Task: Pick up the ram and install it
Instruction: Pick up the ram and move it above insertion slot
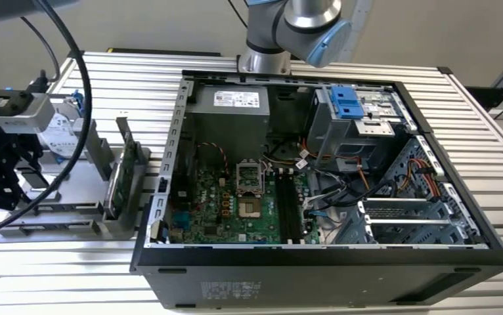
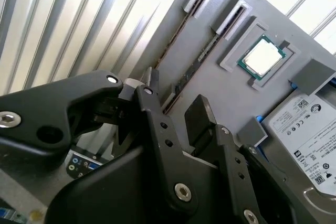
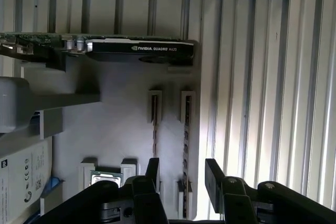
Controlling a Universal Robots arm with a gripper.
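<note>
Slatted metal counter [image 1: 497, 131] is carrying everything. Bare slats are running open along its edge at the exterior view's right and along its near edge. An open computer case [image 1: 322, 282] is taking up the counter's middle, with the motherboard [image 1: 225, 203] lying exposed inside. A gray tray [image 1: 54, 226] is sitting just beside the case, toward the counter's edge at the exterior view's left. A green graphics card [image 1: 127, 174] is standing on edge in the tray, on the side nearest the case. A hard drive [image 2: 310, 145] and a processor chip [image 2: 261, 56] are lying flat in their own tray recesses.

The ram [image 3: 185, 135] is sitting edge-up in a narrow tray holder, next to a second, similar holder with a thinner strip in it. Bare tray surface is lying between the ram and the graphics card.

The arm base [image 1: 264, 62] is sitting at the counter's far edge behind the case, and the arm is reaching across to above the tray. The end effector [image 3: 182, 170] is hovering over the ram's holder with its fingers [image 3: 212, 174] spread. In both wrist views they are straddling the stick's line and pinching nothing. The tips are not touching the tray.
</note>
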